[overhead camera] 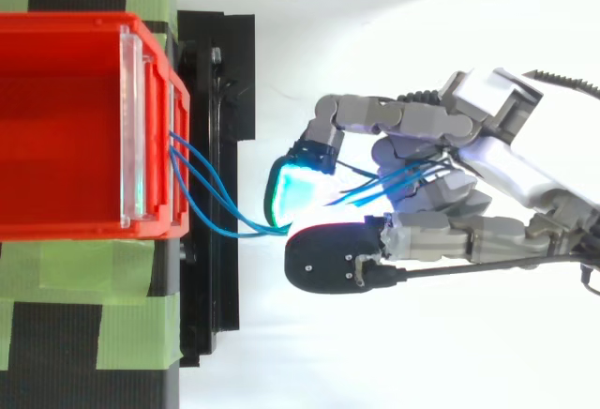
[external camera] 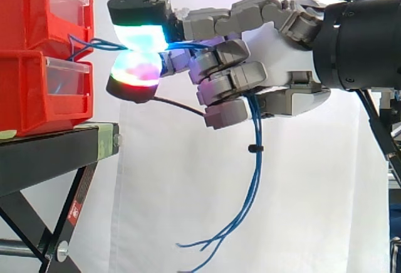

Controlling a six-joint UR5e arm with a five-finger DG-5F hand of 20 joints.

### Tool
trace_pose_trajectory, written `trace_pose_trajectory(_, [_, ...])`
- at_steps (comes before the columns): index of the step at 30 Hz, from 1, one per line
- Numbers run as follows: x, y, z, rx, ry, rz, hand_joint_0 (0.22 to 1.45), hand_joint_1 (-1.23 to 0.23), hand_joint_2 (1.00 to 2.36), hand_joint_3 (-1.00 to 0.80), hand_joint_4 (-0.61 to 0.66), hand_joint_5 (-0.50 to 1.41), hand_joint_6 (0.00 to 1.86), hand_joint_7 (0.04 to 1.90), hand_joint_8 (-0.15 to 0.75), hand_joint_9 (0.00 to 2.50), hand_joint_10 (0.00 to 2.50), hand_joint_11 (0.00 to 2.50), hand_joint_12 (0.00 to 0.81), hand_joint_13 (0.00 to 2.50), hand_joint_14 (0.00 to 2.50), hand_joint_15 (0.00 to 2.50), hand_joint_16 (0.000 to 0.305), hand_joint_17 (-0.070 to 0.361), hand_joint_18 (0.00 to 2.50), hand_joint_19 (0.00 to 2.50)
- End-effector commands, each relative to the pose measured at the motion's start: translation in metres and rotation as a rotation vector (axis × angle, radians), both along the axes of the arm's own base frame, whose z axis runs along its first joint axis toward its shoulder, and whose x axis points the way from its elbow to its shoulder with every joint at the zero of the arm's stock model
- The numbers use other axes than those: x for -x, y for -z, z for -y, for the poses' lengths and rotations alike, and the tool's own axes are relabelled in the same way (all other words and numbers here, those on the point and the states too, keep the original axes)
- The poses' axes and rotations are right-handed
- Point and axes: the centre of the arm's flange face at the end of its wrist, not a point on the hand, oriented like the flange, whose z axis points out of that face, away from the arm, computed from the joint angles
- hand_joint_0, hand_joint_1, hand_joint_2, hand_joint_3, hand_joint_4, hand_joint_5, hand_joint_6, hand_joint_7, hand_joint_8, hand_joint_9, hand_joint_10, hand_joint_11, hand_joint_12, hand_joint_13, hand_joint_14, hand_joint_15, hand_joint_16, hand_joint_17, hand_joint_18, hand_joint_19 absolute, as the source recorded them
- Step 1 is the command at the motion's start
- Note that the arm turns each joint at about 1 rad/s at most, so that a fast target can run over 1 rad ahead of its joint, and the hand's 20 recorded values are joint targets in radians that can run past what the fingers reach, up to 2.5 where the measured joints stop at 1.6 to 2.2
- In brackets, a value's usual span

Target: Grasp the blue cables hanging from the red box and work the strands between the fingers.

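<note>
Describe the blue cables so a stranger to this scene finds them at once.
Start at the stacked red bins on the black stand. Thin blue cables leave the bins' front, pass between the hand's glowing fingertips, then run through its curled fingers and dangle below. They are the only thin blue strands, bundled by a small black tie.

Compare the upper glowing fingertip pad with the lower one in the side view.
The upper pad glows mostly cyan and white; the lower pad shows magenta, red and green patches. The upper pad meets the blue cables from above, black back up; the lower pad meets them from below, black back down. Shared: both belong to the hand and pinch the same cables between them.
</note>
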Motion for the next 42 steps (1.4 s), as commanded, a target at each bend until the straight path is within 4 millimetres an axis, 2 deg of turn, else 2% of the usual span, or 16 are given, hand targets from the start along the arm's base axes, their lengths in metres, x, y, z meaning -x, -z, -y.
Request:
trace_pose_trajectory(1, [0.0000,0.0002,0.0000,0.001,0.000,-0.001,0.98,-0.65,1.01,0.07,0.28,0.48,0.02,1.38,0.350,0.91,2.50,1.99,0.431,1.02,2.50,1.29,0.063,0.142,1.39,1.65])
trace_pose_trajectory(3, [0.0001,-0.0007,0.0001,0.000,0.000,0.000,1.10,-0.70,1.01,0.10,0.17,0.39,0.16,1.53,0.350,0.91,2.50,1.99,0.431,1.02,2.50,1.29,0.063,0.142,1.39,1.65])
trace_pose_trajectory(4, [0.0000,0.0002,0.0000,0.001,0.000,-0.001,1.16,-0.71,1.01,0.05,0.12,0.22,0.70,1.40,0.350,0.91,2.50,1.99,0.431,1.02,2.50,1.29,0.063,0.142,1.39,1.65])
trace_pose_trajectory(6, [-0.0003,0.0000,-0.0001,0.001,0.000,0.001,1.18,-0.72,1.01,0.03,0.13,0.09,1.08,1.33,0.350,0.91,2.50,1.99,0.431,1.02,2.50,1.29,0.063,0.142,1.39,1.65])
trace_pose_trajectory(8, [-0.0003,0.0000,0.0008,0.003,0.002,-0.001,0.90,-0.80,1.02,-0.16,0.22,-0.06,1.29,1.28,0.350,0.91,2.50,1.99,0.431,1.02,2.50,1.29,0.063,0.142,1.39,1.65])
trace_pose_trajectory(10, [-0.0004,-0.0010,0.0007,0.006,0.001,0.000,0.80,-0.77,1.02,-0.50,0.22,-0.04,1.28,1.34,0.350,0.91,2.50,1.99,0.431,1.02,2.50,1.29,0.063,0.142,1.39,1.65])
trace_pose_trajectory(12, [-0.0019,-0.0012,0.0010,0.010,0.003,0.007,0.85,-0.74,1.01,-0.59,0.20,0.05,1.28,1.37,0.350,0.91,2.50,1.99,0.431,1.02,2.50,1.29,0.063,0.142,1.39,1.65])
trace_pose_trajectory(14, [-0.0027,-0.0020,0.0017,0.015,0.007,0.011,0.90,-0.76,1.02,-0.14,0.01,-0.04,1.38,1.37,0.350,0.91,2.50,1.99,0.431,1.02,2.50,1.29,0.063,0.142,1.39,1.65])
trace_pose_trajectory(16, [-0.0034,-0.0034,0.0033,0.022,0.009,0.013,1.00,-0.76,1.01,0.08,0.08,-0.06,1.33,1.27,0.350,0.91,2.50,1.99,0.431,1.02,2.50,1.29,0.063,0.142,1.39,1.65])
trace_pose_trajectory(17, [-0.0037,-0.0027,0.0031,0.023,0.009,0.013,1.12,-0.63,1.01,0.16,0.16,0.09,0.95,1.32,0.350,0.91,2.50,1.99,0.431,1.02,2.50,1.29,0.063,0.142,1.39,1.65])
trace_pose_trajectory(19, [-0.0038,-0.0028,0.0031,0.025,0.010,0.013,1.13,-0.62,1.01,0.10,0.21,0.24,0.66,1.35,0.350,0.91,2.50,1.99,0.431,1.02,2.50,1.29,0.063,0.142,1.39,1.65])
trace_pose_trajectory(20, [-0.0038,-0.0028,0.0041,0.026,0.013,0.012,1.03,-0.61,1.01,-0.02,0.27,0.40,0.13,1.51,0.350,0.91,2.50,1.99,0.431,1.02,2.50,1.29,0.063,0.142,1.39,1.65])
trace_pose_trajectory(22, [-0.0032,-0.0030,0.0044,0.026,0.013,0.012,0.94,-0.61,1.01,-0.14,0.30,0.41,0.00,1.52,0.350,0.91,2.50,1.99,0.431,1.02,2.50,1.29,0.063,0.142,1.39,1.65])
trace_pose_trajectory(26, [-0.0035,-0.0025,0.0043,0.029,0.013,0.008,0.81,-0.55,1.02,-0.56,0.24,0.33,0.00,1.53,0.350,0.91,2.50,1.99,0.431,1.02,2.50,1.29,0.063,0.142,1.39,1.65])
trace_pose_trajectory(31, [-0.0035,-0.0026,0.0043,0.047,0.016,-0.002,0.77,-0.54,1.01,-0.74,0.24,0.31,0.04,1.54,0.350,0.91,2.50,1.99,0.431,1.02,2.50,1.29,0.063,0.142,1.39,1.65])
trace_pose_trajectory(42, [-0.0070,-0.0064,0.0028,0.133,0.026,-0.021,0.85,-0.71,1.01,-0.61,0.23,0.00,0.74,1.30,0.350,0.91,2.50,1.99,0.431,1.02,2.50,1.29,0.063,0.142,1.39,1.65])
